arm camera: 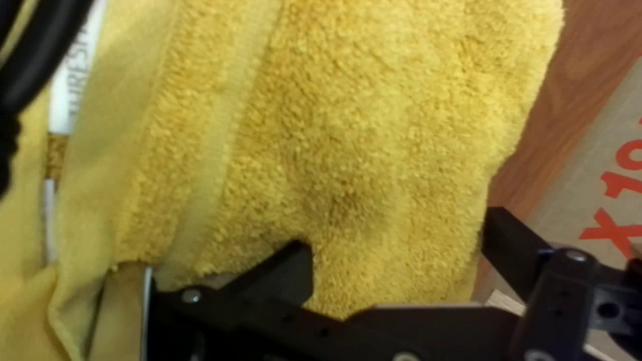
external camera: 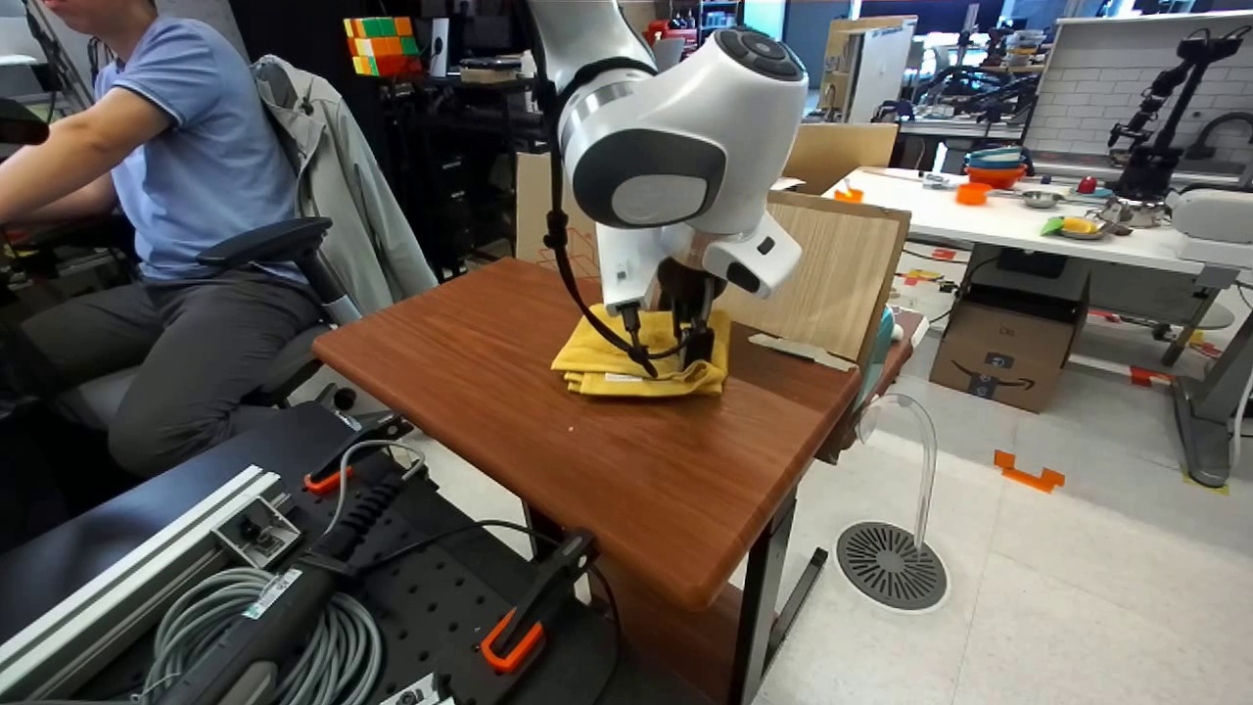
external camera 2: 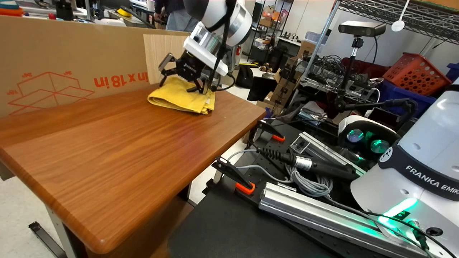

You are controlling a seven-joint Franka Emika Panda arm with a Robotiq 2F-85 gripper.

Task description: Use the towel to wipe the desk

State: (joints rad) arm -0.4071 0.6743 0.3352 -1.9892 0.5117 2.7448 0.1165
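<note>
The mustard-yellow towel [external camera: 589, 351] lies folded and rumpled on the reddish-brown desk [external camera: 548, 446], towards its cardboard-lined side. It also shows in an exterior view [external camera 2: 175, 99] and fills most of the wrist view [arm camera: 381, 115]. My gripper [arm camera: 398, 235] is open, its black fingers wide apart over the towel. One finger presses into or rests on the cloth; the other is at the towel's edge, near the desk [arm camera: 546, 115]. Towel cloth lies between the fingers, not visibly pinched. The gripper shows low at the towel in both exterior views [external camera: 672, 358] [external camera 2: 176, 88].
A cardboard sheet with red print [external camera 2: 71, 57] stands along one desk edge. A wood-patterned panel [external camera: 812, 279] stands at the same edge. A black bench [external camera: 440, 597] with clamps and cables adjoins the desk. A person [external camera: 210, 166] sits nearby.
</note>
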